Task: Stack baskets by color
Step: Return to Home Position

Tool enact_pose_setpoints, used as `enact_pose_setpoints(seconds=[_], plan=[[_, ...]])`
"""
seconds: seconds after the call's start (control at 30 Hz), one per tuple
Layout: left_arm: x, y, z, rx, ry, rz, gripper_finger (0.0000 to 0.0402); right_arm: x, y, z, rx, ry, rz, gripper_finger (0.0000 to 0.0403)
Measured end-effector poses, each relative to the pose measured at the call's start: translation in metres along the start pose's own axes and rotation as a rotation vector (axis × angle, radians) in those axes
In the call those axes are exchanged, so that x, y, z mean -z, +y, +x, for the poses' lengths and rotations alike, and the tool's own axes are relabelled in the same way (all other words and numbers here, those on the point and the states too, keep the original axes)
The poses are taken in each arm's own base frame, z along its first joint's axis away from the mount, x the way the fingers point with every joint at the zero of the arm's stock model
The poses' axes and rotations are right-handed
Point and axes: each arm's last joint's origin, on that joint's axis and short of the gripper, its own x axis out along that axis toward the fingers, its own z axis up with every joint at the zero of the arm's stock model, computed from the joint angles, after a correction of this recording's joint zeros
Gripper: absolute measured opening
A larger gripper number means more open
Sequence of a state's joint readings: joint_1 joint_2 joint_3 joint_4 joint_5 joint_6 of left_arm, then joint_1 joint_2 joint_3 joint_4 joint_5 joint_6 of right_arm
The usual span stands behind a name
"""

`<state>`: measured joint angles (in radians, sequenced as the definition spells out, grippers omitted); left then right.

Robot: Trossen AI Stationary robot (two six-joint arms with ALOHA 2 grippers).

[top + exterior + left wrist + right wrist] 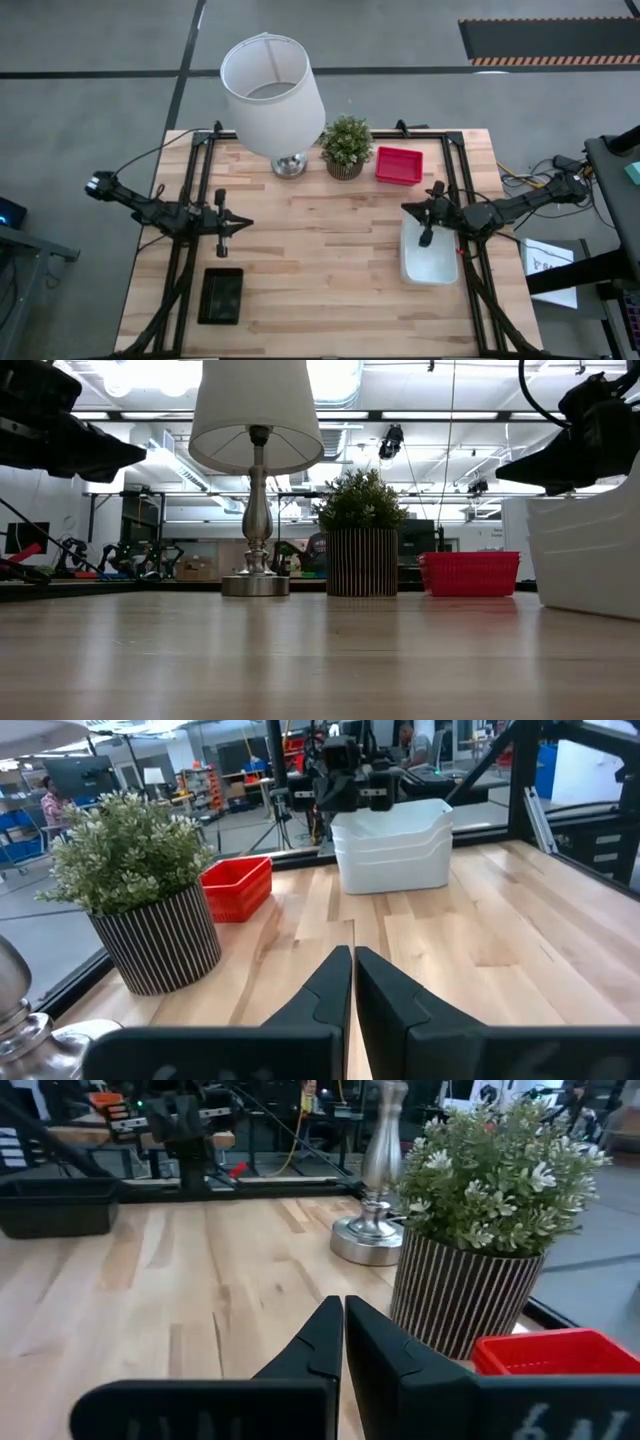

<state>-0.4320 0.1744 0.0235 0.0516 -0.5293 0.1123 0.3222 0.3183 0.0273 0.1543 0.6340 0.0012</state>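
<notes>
Red baskets (398,164) sit in one spot at the upper middle of the high view, just right of the potted plant (346,145). How many are in that pile can't be told from here. White baskets (430,262) are nested together at the right of the frame, and black baskets (221,295) lie at lower left, well apart from both. The right tool (407,209) hangs over the white pile's upper edge, fingers clenched together on nothing. The left tool (247,224) hovers left of centre, higher in the frame than the black pile, likewise pinched tight and empty. The lamp (272,95) stands left of the plant, at the top of the wooden surface (320,280).
</notes>
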Motion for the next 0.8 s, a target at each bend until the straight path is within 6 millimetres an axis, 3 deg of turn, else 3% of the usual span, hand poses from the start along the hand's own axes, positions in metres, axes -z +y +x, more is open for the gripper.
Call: enact_pose_setpoints(seconds=[0.13, 0.23, 0.3, 0.8], plan=[[0.0009, -0.0005, 0.0007, 0.001, 0.011, 0.006, 0.0001, 0.0, 0.0, -0.0002, -0.003, 0.0, 0.032, 0.0009], [0.0013, -0.0008, 0.0011, 0.002, 0.016, 0.009, 0.0001, 0.0022, -0.0005, 0.0, 0.01, 0.022, -0.18, 0.0009], [0.0019, -0.0011, 0.0014, 0.003, 0.023, 0.013, 0.0001, 0.0028, -0.0003, 0.0003, 0.01, 0.028, -0.233, 0.0009], [0.0038, -0.0022, 0.003, 0.006, 0.044, 0.026, 0.0001, 0.0021, -0.0003, 0.0004, 0.012, 0.025, -0.306, 0.0009]])
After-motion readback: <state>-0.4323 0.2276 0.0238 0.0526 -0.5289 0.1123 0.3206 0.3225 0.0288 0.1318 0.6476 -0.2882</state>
